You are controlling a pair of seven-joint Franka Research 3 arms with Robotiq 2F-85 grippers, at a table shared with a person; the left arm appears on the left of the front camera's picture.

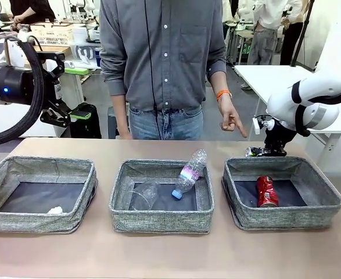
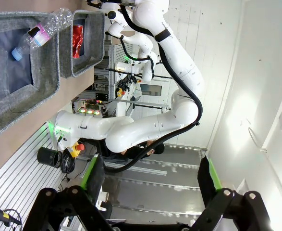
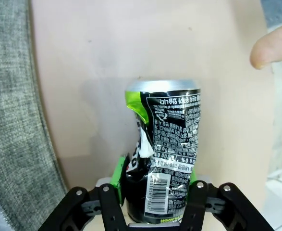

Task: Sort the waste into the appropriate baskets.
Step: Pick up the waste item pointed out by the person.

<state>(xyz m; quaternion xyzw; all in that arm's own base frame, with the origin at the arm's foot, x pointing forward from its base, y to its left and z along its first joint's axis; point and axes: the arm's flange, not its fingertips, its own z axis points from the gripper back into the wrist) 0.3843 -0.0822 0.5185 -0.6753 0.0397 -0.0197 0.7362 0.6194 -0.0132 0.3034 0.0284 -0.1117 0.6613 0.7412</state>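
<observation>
From the front I see my right gripper (image 1: 267, 152) at the dark can (image 1: 256, 152) behind the right basket (image 1: 286, 222), left gripper (image 2: 150, 180) spread idle — its wrist view confirms jaws pinching the dark can (image 3: 165, 159); next, I judge, lift into that basket beside the red can (image 1: 266, 191).

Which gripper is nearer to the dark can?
Right. The right gripper is shut on the dark can just behind the right basket. The left gripper stands open, raised far off on the table's other side.

Black-and-green dark can (image 3: 172, 144); red can (image 1: 266, 191); grey woven baskets (image 1: 162, 218)
</observation>
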